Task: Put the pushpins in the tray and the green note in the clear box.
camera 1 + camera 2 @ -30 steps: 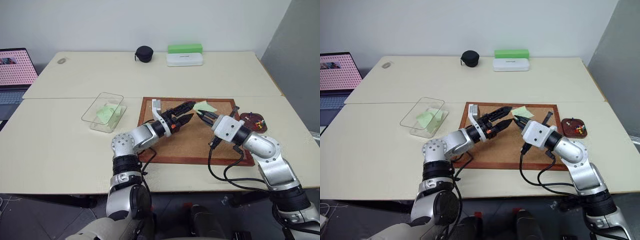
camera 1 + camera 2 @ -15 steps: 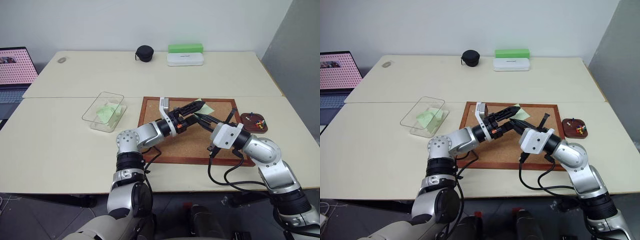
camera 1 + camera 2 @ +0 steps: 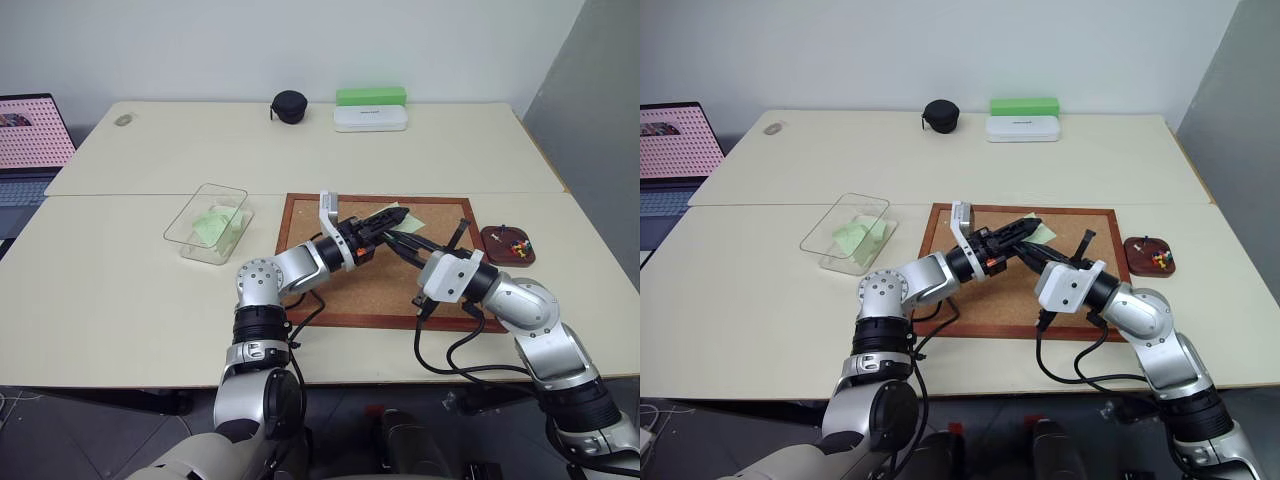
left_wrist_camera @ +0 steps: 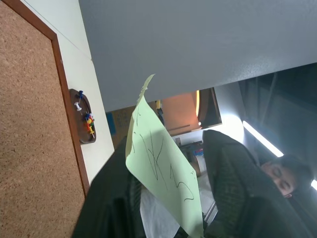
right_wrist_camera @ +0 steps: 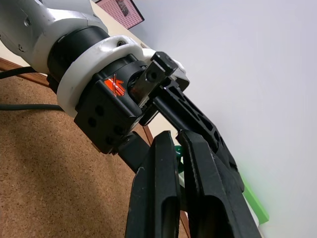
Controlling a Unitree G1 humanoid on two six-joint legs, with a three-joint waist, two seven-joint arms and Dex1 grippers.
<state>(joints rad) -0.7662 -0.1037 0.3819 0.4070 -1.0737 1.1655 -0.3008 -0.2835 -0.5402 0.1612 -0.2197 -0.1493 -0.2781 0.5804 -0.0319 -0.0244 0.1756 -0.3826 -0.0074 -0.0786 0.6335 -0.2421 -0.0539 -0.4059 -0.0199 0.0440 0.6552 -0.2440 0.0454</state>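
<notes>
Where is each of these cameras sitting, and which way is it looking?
Head views, two eyes: look forward and down at the cork board; both arms show, left claw meeting right claw.
Left wrist view: looks along its fingers at the green note.
Right wrist view: looks along its fingers at the left claw.
Shared: the tray of pushpins.

The room is evenly and brightly lit from overhead, and the pale table (image 3: 130, 290) shows a soft sheen with only faint shadows under the arms. Both head views are sharp to the edges. In the left wrist view a ceiling strip light (image 4: 262, 140) glares white, the green note (image 4: 161, 166) is crisp, the fingers dark and blurred. The right wrist view's near fingers (image 5: 158, 198) are slightly soft.
</notes>
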